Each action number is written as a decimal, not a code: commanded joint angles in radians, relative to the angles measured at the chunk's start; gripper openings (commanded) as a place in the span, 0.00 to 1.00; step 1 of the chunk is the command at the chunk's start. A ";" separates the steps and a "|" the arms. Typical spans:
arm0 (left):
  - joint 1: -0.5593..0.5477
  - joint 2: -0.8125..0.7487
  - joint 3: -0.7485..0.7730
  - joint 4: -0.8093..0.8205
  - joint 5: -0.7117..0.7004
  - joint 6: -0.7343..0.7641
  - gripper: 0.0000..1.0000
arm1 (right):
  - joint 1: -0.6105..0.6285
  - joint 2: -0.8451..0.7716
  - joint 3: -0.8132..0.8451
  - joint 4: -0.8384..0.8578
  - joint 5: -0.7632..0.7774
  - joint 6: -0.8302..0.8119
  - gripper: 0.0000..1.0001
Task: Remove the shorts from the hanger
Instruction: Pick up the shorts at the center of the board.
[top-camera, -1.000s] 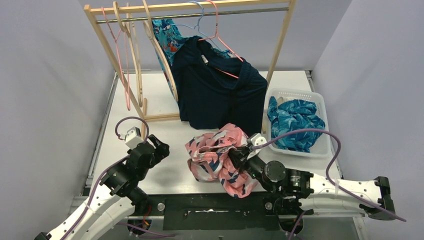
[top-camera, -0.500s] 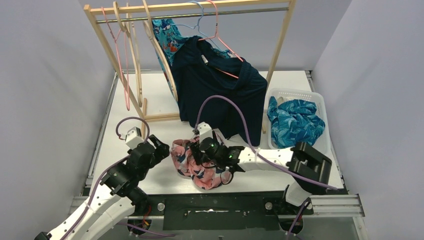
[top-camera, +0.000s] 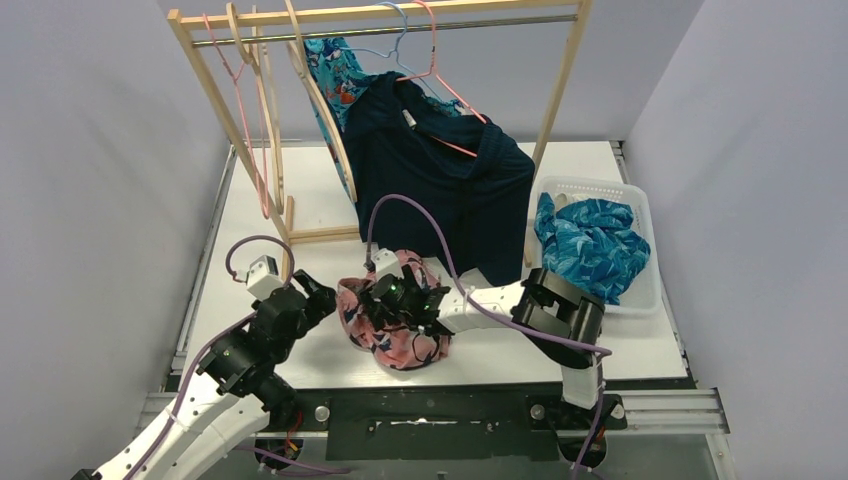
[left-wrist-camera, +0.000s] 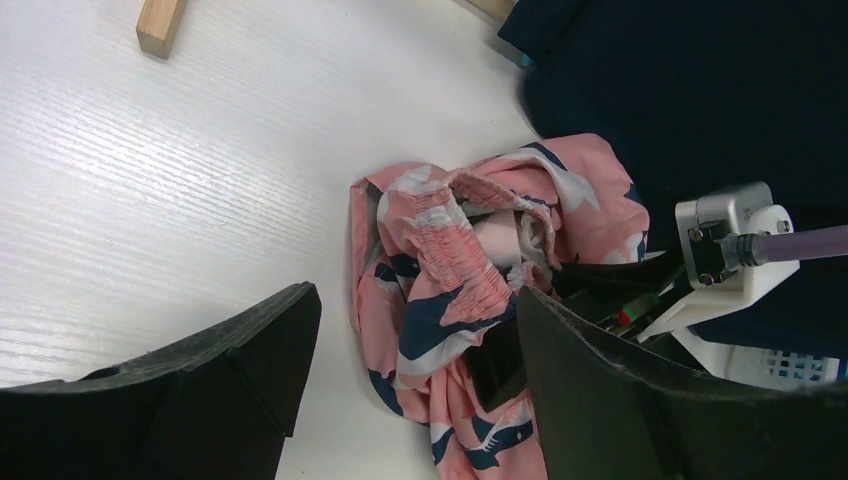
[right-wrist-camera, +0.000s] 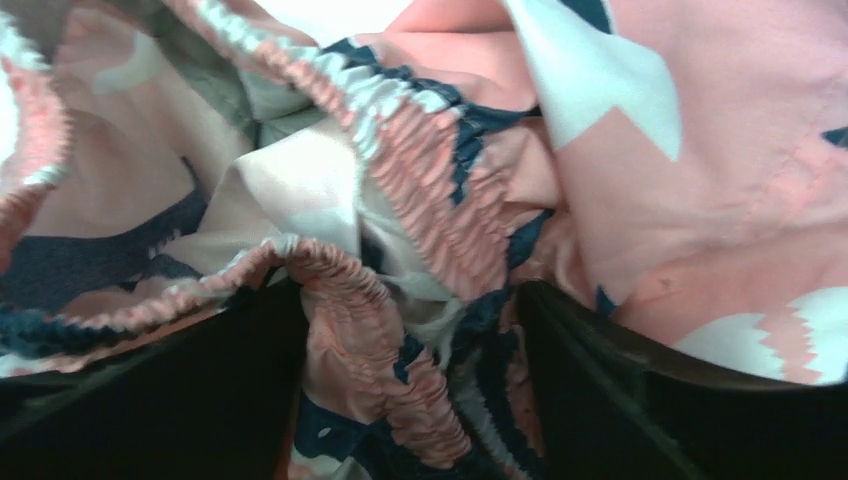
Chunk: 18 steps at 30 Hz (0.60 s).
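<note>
The pink-and-navy floral shorts (top-camera: 403, 349) lie bunched on the white table near its front edge. My right gripper (top-camera: 387, 300) rests on the pile, open, with loose waistband folds (right-wrist-camera: 400, 200) between its spread fingers (right-wrist-camera: 200, 400). My left gripper (top-camera: 318, 298) is open just left of the pile, its jaws framing the fabric (left-wrist-camera: 450, 260) without touching it. The plain dark navy shorts (top-camera: 440, 190) hang from a pink hanger (top-camera: 440, 80) on the wooden rack (top-camera: 380, 12). Teal printed shorts (top-camera: 335, 70) hang behind them.
A white basket (top-camera: 600, 187) at the right holds blue wave-patterned shorts (top-camera: 585, 245). Bare wooden and pink hangers (top-camera: 262, 100) hang at the rack's left. A rack foot (left-wrist-camera: 160, 25) lies on the table near my left gripper. The right arm's purple cable (top-camera: 400, 205) loops over the pile.
My right arm swung left, dragging the pink-and-navy shorts toward the left gripper, and its jaws went from shut to open. The left arm barely moved.
</note>
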 joint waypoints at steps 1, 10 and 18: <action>0.001 -0.008 0.040 0.012 -0.033 -0.002 0.72 | 0.013 0.076 -0.057 -0.115 -0.005 0.076 0.59; 0.000 0.023 0.033 0.033 -0.028 0.019 0.72 | 0.127 -0.233 -0.208 -0.131 0.200 0.113 0.00; 0.002 0.044 0.021 0.060 -0.010 0.034 0.72 | 0.157 -0.690 -0.292 -0.250 0.412 0.182 0.00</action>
